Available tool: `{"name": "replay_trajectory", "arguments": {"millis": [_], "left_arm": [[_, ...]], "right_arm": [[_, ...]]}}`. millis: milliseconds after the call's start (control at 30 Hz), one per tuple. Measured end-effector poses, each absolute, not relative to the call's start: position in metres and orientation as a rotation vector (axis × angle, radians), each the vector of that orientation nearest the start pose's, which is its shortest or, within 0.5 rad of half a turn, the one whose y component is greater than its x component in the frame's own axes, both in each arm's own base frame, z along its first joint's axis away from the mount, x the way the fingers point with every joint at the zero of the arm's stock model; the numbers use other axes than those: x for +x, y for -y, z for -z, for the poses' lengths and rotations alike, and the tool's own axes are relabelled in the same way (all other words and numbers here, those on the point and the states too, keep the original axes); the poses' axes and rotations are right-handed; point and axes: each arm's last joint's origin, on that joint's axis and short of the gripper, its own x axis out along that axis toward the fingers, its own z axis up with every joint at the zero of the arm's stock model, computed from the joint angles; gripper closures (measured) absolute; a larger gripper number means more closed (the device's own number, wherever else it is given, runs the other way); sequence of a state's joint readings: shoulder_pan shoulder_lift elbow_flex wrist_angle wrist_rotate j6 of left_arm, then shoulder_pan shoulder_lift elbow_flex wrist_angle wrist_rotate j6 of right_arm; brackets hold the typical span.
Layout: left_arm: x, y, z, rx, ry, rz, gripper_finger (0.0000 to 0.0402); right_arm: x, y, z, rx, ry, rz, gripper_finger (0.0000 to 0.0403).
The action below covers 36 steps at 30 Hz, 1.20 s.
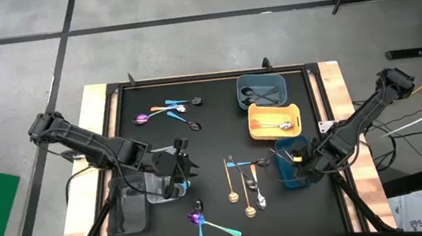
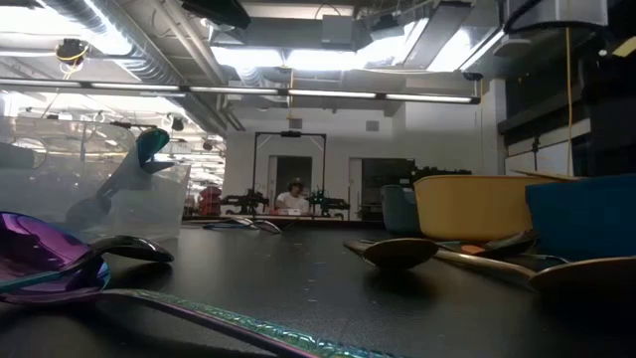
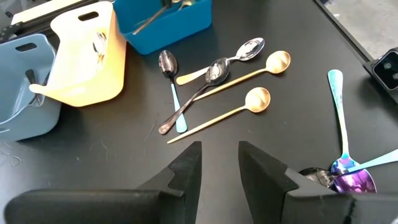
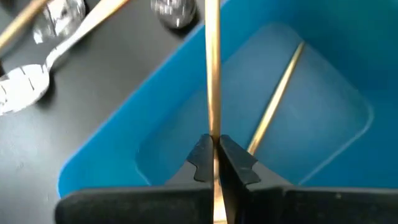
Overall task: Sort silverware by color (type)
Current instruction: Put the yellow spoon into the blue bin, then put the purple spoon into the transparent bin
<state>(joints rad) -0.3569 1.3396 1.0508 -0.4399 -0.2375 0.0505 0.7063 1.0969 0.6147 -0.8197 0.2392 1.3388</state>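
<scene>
Right gripper [image 4: 214, 163]: fingers pinch a thin gold spoon handle [image 4: 212, 74] over the bright blue plastic tray [image 4: 323, 124], right side of the worktop [image 1: 213, 134]. Left gripper [image 3: 219, 165]: fingers spread, empty, above the clear plastic tray [image 1: 149, 188], left near side.
</scene>
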Motion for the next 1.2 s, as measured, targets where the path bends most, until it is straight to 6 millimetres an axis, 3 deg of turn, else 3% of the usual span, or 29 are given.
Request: {"name": "replay_trajectory", "arguments": {"millis": [600, 1000, 1200], "left_arm": [[0.268, 0.092, -0.284, 0.263, -0.694, 0.131, 0.0302], [0.278, 0.096, -0.299, 0.148, -0.516, 0.113, 0.0302], [0.282, 0.101, -0.307, 0.104, -0.424, 0.135, 0.0302]], "right_arm": [[0.133, -0.109, -0.182, 0.6, -1.266, 0.375, 0.0401], [0.133, -0.109, -0.182, 0.599, -1.266, 0.375, 0.0321], [0.133, -0.109, -0.182, 0.593, -1.267, 0.371, 0.0314]]}}
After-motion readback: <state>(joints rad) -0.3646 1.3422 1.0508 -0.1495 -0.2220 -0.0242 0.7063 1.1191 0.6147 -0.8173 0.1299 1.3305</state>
